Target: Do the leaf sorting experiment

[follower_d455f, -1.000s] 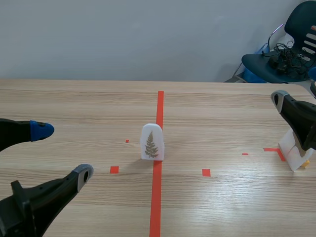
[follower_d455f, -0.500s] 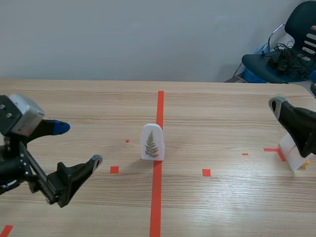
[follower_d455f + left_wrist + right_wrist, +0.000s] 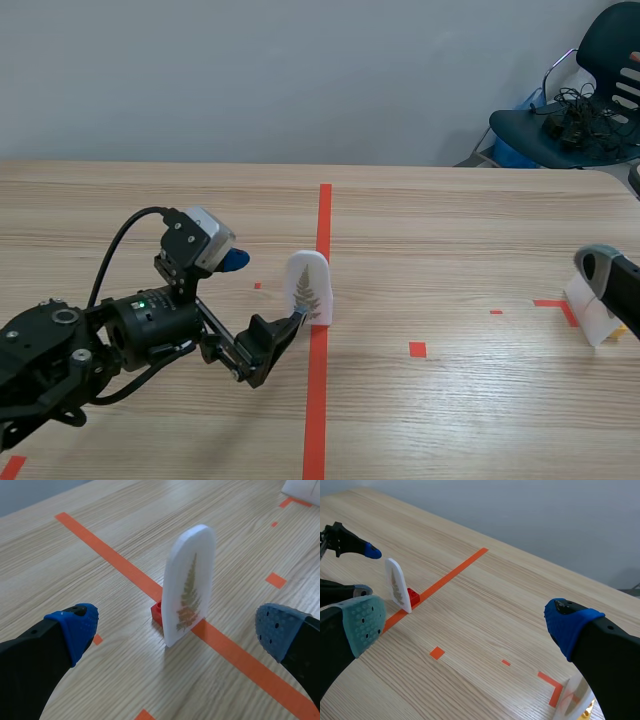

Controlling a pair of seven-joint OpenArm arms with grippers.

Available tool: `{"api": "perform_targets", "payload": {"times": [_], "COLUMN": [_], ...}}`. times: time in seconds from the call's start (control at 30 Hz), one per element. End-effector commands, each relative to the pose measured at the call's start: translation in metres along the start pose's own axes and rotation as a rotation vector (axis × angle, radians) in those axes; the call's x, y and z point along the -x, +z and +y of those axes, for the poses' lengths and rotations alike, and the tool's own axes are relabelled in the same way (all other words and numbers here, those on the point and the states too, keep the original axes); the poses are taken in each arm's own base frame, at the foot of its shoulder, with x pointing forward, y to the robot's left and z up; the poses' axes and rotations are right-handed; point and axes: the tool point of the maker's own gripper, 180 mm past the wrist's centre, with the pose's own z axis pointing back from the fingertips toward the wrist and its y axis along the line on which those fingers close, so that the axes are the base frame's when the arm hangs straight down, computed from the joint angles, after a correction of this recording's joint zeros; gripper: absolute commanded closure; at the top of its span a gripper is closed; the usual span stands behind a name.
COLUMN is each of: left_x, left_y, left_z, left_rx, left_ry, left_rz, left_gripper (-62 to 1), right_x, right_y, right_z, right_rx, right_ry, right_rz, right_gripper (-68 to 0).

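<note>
The leaf card (image 3: 308,288) stands upright on a red brick base (image 3: 158,613), on the centre tape line of the counter (image 3: 450,220). Its long axis is vertical and its printed face is toward the robot. It lies just ahead of the left pincer (image 3: 262,292), which is spread wide and empty, one finger to either side of the card. The left arm is much the nearer. The right pincer (image 3: 466,625), likewise wide open and empty, sits well apart beside a second white card (image 3: 590,310). Against the earlier frame, the left arm has advanced from the near left edge to the card, and the right pincer has shifted a little.
</note>
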Motion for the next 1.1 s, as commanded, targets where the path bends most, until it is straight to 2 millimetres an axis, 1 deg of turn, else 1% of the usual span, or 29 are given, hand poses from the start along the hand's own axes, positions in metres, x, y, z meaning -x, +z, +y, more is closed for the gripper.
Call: {"api": "perform_targets", "payload": {"times": [0.0,0.1,0.23,0.27,0.33,0.37,0.4,0.5,0.63,0.87,1.07], "left_x": [-0.014,-0.013,-0.017,-0.018,-0.019,-0.021,-0.025,-0.033,-0.038,-0.040,-0.041], "left_y": [-0.007,-0.017,-0.023,-0.024,-0.025,-0.026,-0.026,-0.029,-0.032,-0.035,-0.033], "left_z": [0.005,-0.001,-0.013,-0.014,-0.017,-0.017,-0.018,-0.021,-0.026,-0.029,-0.026], "left_rx": [-0.003,0.021,0.049,0.052,0.055,0.055,0.056,0.058,0.064,0.067,0.062], "left_ry": [-0.022,-0.021,-0.017,-0.014,-0.009,-0.007,-0.005,0.003,0.016,0.023,0.020], "left_rz": [-0.044,-0.055,-0.069,-0.072,-0.077,-0.085,-0.105,-0.139,-0.159,-0.167,-0.166], "left_gripper": [-62.3,-62.3,-62.3,-60.0,-47.2,-41.8,-37.9,-30.9,-17.2,-5.5,-5.3], "right_x": [-0.012,-0.011,-0.011,-0.011,-0.011,-0.011,-0.011,-0.011,-0.011,-0.011,-0.011], "right_y": [-0.002,-0.002,-0.002,-0.002,-0.002,-0.002,-0.002,-0.002,-0.001,-0.001,-0.001], "right_z": [-0.003,-0.004,-0.004,-0.004,-0.004,-0.004,-0.004,-0.004,-0.004,-0.004,-0.004], "right_rx": [0.006,0.006,0.008,0.008,0.008,0.008,0.008,0.010,0.012,0.012,0.012], "right_ry": [0.000,-0.001,-0.004,-0.004,-0.004,-0.004,-0.004,-0.006,-0.008,-0.008,-0.008], "right_rz": [-0.042,-0.034,-0.036,-0.036,-0.036,-0.036,-0.036,-0.037,-0.038,-0.038,-0.038], "right_gripper": [-67.9,-67.9,-67.9,-67.9,-67.9,-67.9,-67.9,-67.9,-67.9,-67.9,-67.9]}}
